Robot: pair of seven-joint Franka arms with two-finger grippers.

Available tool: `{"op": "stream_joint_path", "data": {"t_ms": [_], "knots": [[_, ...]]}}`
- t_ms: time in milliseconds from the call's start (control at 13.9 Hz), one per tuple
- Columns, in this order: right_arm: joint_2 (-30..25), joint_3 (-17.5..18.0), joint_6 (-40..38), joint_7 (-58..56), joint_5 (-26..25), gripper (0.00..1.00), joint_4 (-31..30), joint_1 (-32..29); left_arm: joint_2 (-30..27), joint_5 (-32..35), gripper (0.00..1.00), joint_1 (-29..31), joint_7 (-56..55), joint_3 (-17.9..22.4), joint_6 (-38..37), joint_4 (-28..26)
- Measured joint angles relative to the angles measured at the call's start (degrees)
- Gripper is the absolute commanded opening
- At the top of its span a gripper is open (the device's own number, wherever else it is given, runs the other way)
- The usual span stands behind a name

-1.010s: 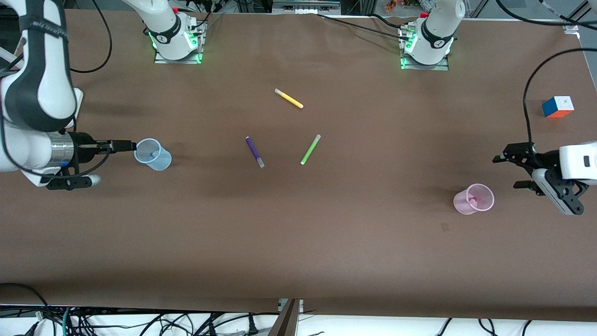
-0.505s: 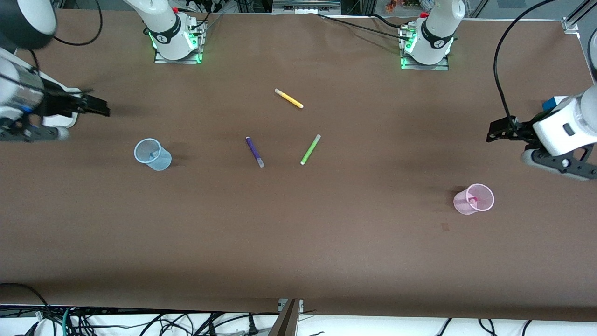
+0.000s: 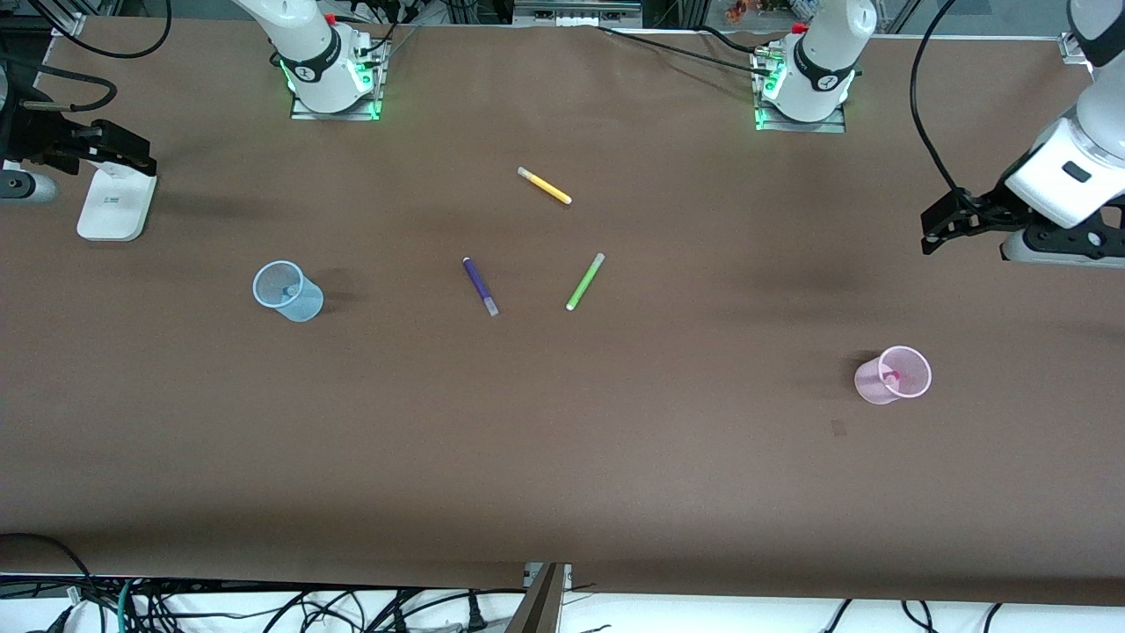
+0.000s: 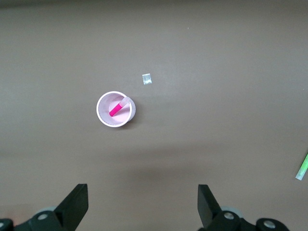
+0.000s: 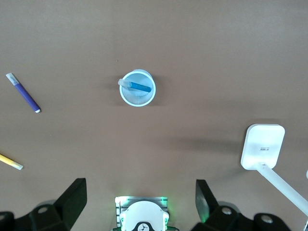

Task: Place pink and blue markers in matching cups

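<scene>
The light blue cup point(image 3: 304, 304) stands toward the right arm's end of the table with the sky-blue marker point(image 3: 287, 290) inside it; the right wrist view shows the cup point(image 5: 144, 100) and marker point(image 5: 140, 87) from above. The light pink cup point(image 3: 870, 383) stands toward the left arm's end with the magenta-pink marker point(image 3: 892, 378) inside; the left wrist view shows that cup point(image 4: 103, 115) and marker point(image 4: 115, 109). My right gripper point(image 3: 132, 151) is open, empty and raised, apart from the blue cup point(image 5: 139, 202). My left gripper point(image 3: 939, 225) is open, empty and raised, apart from the pink cup point(image 4: 143, 207).
A dark purple marker point(image 3: 480, 286), a lime-green marker point(image 3: 584, 281) and a yellow marker point(image 3: 545, 185) lie mid-table. A white stand point(image 3: 114, 204) sits under the right gripper. A small patch point(image 3: 838, 428) marks the table near the pink cup.
Both grippers have lifted and drawn away from the cups toward the bases' side, the right one also toward its end of the table. The cups and markers have not moved.
</scene>
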Motion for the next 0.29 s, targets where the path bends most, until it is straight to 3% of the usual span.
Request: {"op": "stream_joint_path", "data": {"t_ms": [289], "knots": [[0.87, -0.02, -0.16, 0.00, 0.00, 1.00, 1.20, -0.31, -1.61, -0.32, 1.00, -2.67, 0.01, 3.64, 0.85, -2.68]]}}
